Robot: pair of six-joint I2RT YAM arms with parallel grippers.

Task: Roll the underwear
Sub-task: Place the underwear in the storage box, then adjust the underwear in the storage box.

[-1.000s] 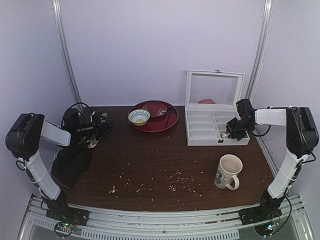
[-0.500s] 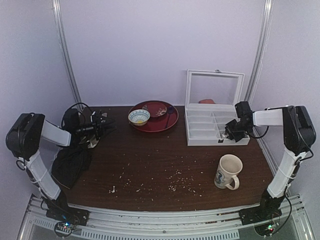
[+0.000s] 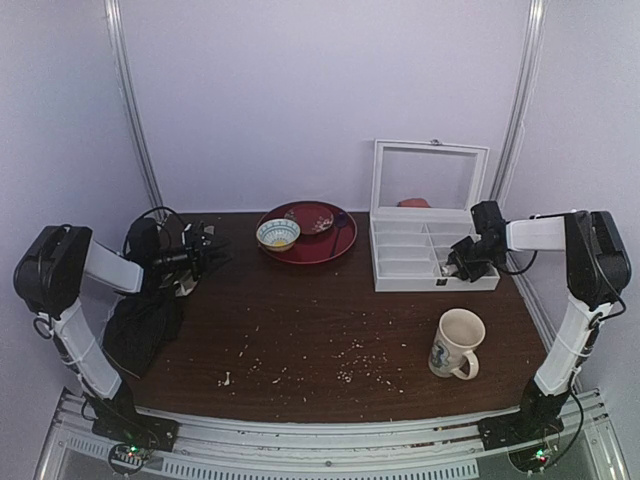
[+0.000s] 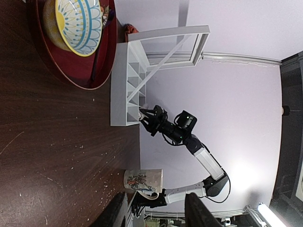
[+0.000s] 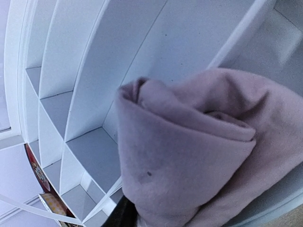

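Here, the rolled underwear [image 5: 189, 151] fills your right-wrist frame over the box [image 3: 400, 270] compartments, hiding the right gripper [image 3: 462, 262] jaws: state unclear. Left gripper [image 4: 156, 213] gapes empty. Mug [image 3: 457, 342] lower right, black cloth [image 3: 140, 330] lower left.

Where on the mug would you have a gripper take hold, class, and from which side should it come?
Probably the rim of the mug, from straight above: it stands upright with its mouth open, so the wall can be pinched inside and out. Its handle sticks out on the near side, so take the far side of the rim.
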